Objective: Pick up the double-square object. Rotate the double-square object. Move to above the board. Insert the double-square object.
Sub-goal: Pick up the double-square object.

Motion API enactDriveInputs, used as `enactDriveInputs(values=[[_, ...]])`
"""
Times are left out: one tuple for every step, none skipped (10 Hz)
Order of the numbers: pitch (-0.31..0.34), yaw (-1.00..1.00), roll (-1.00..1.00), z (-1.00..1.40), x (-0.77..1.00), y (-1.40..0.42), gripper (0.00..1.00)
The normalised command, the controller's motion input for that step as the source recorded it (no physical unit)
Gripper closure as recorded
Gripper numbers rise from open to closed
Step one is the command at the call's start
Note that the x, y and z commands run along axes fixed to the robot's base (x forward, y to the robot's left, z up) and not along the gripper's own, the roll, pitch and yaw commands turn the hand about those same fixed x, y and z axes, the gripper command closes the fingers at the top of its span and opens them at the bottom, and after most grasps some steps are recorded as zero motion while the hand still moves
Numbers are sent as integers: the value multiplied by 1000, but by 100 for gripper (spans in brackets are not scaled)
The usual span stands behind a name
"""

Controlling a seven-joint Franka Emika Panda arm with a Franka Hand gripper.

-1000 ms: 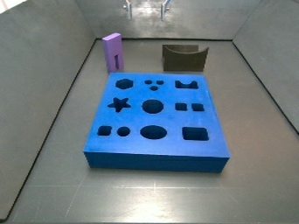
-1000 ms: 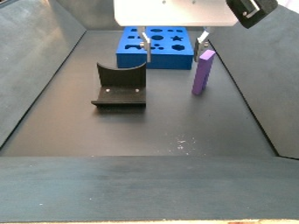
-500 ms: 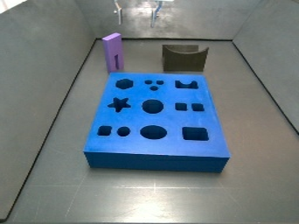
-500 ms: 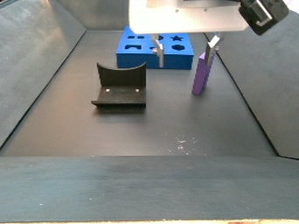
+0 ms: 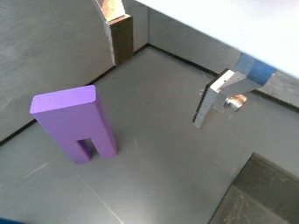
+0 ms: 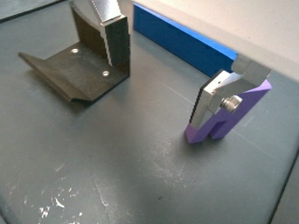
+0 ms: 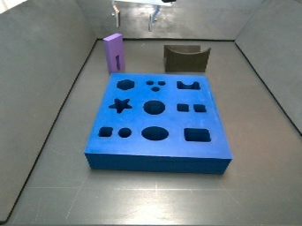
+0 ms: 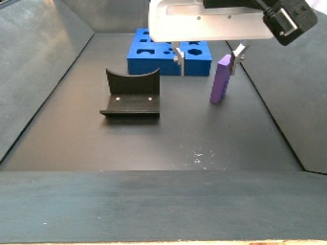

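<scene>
We note the end effector [image 8: 205, 57] has shifted sideways over the last second, from above the floor behind the board toward the purple block. In a side view its fingers [image 8: 178, 60] now hang spread, one close to the block's top, the other out toward the fixture [image 8: 132, 96].

End effector released, nothing between the plates. Both wrist views agree: bare floor shows between the two silver fingers [image 6: 218, 98].

The double-square object [image 7: 113, 53] stands upright on the floor at about 11 o'clock from the board [image 7: 157, 119], near its far corner but apart from it. In a wrist view one finger sits right in front of the block [image 6: 225, 123]; contact we cannot tell. In a wrist view the block's top face and end groove are plain [image 5: 77, 122].

Our reading: the pick-up step is still at the approach. The end effector is nearly lined up but not yet straddling the block; a further sideways shift and a descent look necessary before closing.
</scene>
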Motion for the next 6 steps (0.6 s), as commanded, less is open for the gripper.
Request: enactDriveInputs(values=[[0,0,0,0,-57,0,0],[0,0,0,-11,-109,0,0],[0,-174,-14,-149,-86,-9,0],[9,-409,0,-280,-80,-17,0],[17,-471,-14,-300,-120,-6,0],[0,-386,-20,-146,-114,0,0]])
